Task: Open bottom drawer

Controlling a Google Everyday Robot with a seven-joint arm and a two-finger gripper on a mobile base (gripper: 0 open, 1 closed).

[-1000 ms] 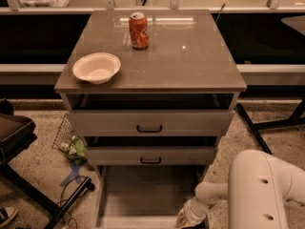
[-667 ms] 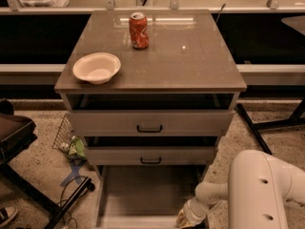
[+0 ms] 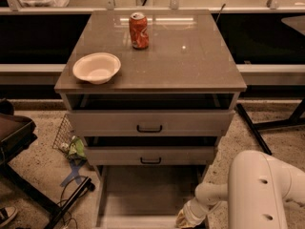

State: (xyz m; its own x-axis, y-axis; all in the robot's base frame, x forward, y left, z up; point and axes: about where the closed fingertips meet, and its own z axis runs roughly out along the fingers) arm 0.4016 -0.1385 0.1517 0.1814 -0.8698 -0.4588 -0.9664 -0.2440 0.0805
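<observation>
The grey cabinet [image 3: 150, 75] has three drawers. The bottom drawer [image 3: 147, 194] stands pulled far out toward me, its plain grey tray showing; its front and handle lie at or below the picture's lower edge. The middle drawer [image 3: 150, 155] and top drawer [image 3: 149, 123], each with a black bar handle, stick out a little. My gripper [image 3: 187, 219] is at the bottom edge of the view, at the right front corner of the bottom drawer, at the end of my white arm [image 3: 257, 190].
A white bowl [image 3: 97, 67] and a red soda can [image 3: 138, 30] stand on the cabinet top. A wire basket with green litter [image 3: 70, 144] lies on the floor at the left, next to black chair legs [image 3: 33, 194]. A dark stand leg [image 3: 252, 128] runs at the right.
</observation>
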